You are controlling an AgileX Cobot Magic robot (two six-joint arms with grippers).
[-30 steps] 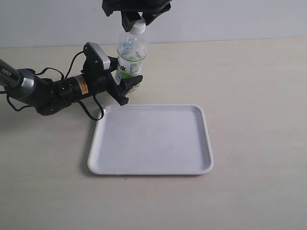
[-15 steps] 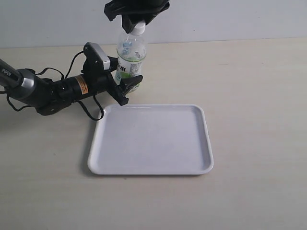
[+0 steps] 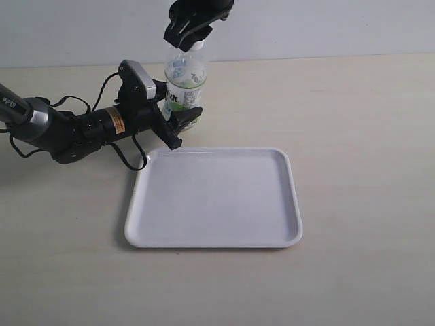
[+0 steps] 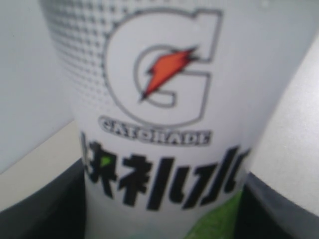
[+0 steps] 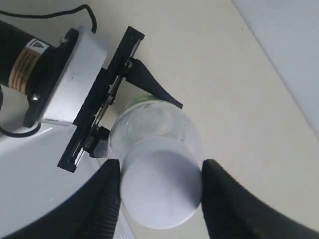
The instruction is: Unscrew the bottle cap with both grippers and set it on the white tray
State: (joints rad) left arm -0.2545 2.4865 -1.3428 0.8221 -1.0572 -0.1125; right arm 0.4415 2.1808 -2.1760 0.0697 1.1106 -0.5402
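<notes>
The clear bottle (image 3: 185,85) stands upright just behind the white tray (image 3: 214,197), its white label with black text and a green patch (image 4: 164,99) filling the left wrist view. My left gripper (image 3: 178,122), held level above the table, is shut on the bottle's lower body, with dark fingers (image 4: 40,209) on either side of the label. My right gripper (image 3: 194,30) comes down from above and is shut on the white bottle cap (image 5: 160,186). Both black fingers (image 5: 102,204) press against its sides. The cap sits on the bottle's neck.
The left arm (image 3: 68,129) with its orange sticker and black cables (image 3: 119,153) reaches over the beige table to the left of the tray. A pale wall (image 3: 340,27) runs behind the bottle.
My right gripper has turned around the cap, its fingers now standing at a different angle in the exterior view. The bottle, left gripper and tray have stayed in place.
</notes>
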